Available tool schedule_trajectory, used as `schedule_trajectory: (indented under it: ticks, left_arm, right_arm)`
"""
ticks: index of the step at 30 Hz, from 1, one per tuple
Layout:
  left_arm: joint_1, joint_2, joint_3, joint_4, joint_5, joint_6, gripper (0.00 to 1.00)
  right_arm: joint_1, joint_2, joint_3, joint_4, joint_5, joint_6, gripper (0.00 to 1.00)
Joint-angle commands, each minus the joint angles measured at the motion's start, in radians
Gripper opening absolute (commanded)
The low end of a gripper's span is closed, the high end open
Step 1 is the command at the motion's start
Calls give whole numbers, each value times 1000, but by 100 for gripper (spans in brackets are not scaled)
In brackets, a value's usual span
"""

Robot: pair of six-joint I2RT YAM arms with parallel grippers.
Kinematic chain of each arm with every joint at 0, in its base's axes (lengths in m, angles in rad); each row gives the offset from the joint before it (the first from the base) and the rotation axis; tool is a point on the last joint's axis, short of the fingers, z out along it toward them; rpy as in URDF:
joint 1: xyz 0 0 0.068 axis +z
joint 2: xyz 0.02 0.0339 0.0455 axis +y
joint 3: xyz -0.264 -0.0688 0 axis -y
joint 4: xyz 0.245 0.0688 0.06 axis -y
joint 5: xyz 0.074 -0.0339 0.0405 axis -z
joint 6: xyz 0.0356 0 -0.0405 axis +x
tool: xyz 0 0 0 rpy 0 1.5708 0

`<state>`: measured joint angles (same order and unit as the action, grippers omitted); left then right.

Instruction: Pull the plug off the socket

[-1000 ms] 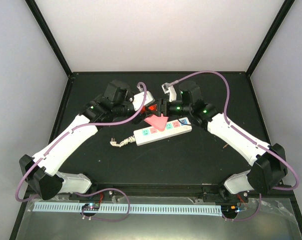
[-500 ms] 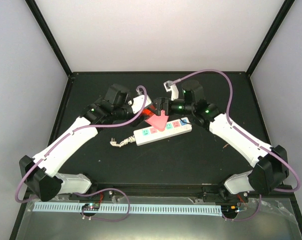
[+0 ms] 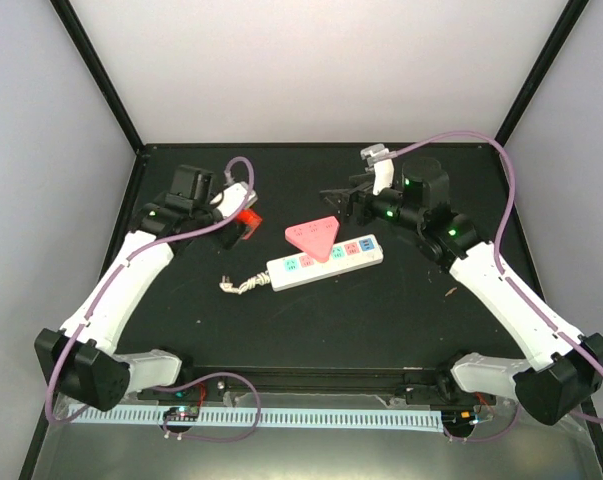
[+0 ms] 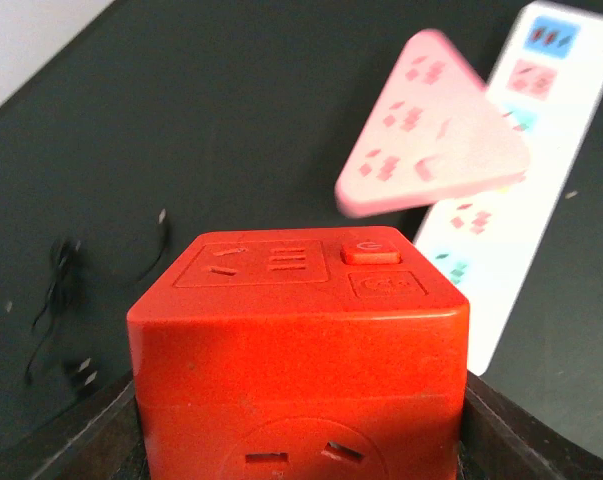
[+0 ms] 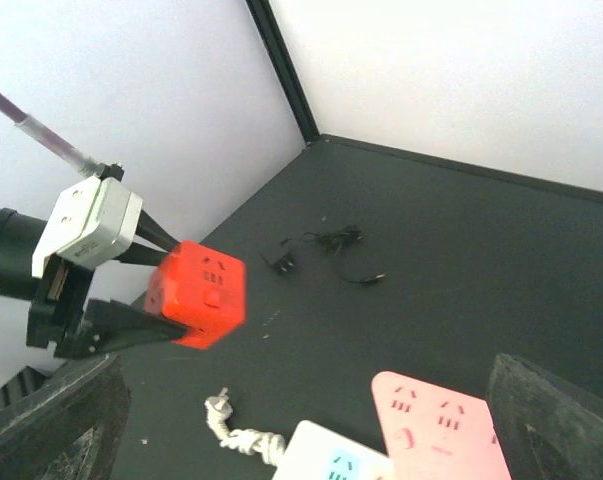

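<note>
Red plastic cube plug [image 4: 299, 340] sits clamped in the left pincer [image 5: 178, 290], left of the desk's middle, apart from the long white power strip [image 3: 326, 260] mid-desk; the right pincer [image 3: 333, 197] gapes wide, empty.

High rear view over the whole table [image 3: 381, 320]; both close wrist views toward the shared socket [image 4: 501, 260].

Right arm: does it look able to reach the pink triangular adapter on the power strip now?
Probably yes. The right gripper is open just beyond the pink adapter, nothing between them. The left gripper holds the red cube off to the left, clear of it.
</note>
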<state>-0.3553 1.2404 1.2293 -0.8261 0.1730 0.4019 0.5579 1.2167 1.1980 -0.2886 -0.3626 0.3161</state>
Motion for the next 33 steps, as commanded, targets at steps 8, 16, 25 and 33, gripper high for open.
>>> schedule_trajectory:
  ticks: [8,16,25,33]
  left_arm:
    - [324,27,-106,-29,-10,136,30]
    - [482,175,-125,8,-47,207,30]
    - [555,332,-94,31,-88,242,30]
    - [558,409,-64,41,-115,230,30]
  right_arm:
    - [-35,-6,-59,-54,-83,-202,100]
    - [-35,31,-70,-173,-171,-288,100]
    - [-36,16,-118,-188,-183,-319,100]
    - [-36,34,-115,-185,-197,-310,100]
